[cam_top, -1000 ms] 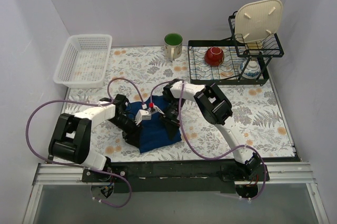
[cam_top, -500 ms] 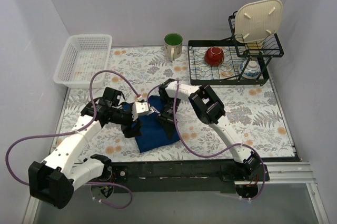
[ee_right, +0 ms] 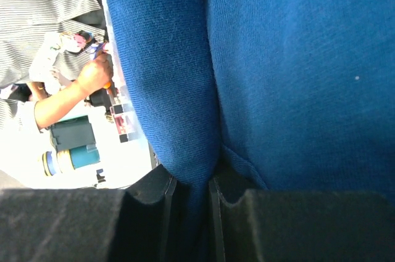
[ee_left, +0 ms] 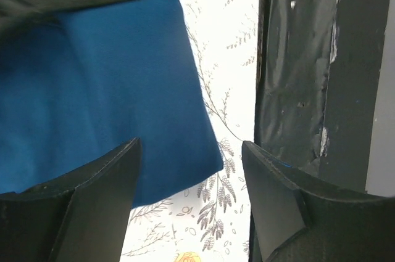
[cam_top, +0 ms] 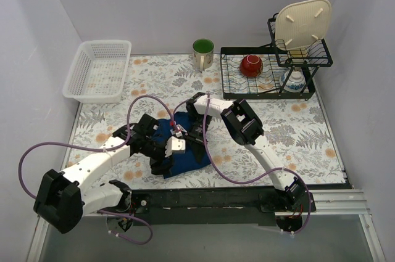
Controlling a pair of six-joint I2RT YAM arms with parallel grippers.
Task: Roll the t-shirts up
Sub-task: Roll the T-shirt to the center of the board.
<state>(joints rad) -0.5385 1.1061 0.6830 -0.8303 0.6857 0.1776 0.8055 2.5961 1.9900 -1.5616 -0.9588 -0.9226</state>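
Blue t-shirt [cam_top: 194,158] bunched mid-worktop [cam_top: 296,132] between both arms: right end effector [ee_right: 191,183] narrowly pinching a fold, left end effector [ee_left: 190,151] spread wide over its corner.

Lab booth: white walls [cam_top: 185,9], mounting rail [cam_top: 336,201]

white basket [cam_top: 99,69] far-left | green mug [cam_top: 203,52] far-centre | red bowl [cam_top: 251,65] in black rack [cam_top: 274,81]

White-and-black arms [cam_top: 92,163], purple cables [cam_top: 148,96], black left end effector [ee_left: 189,145]
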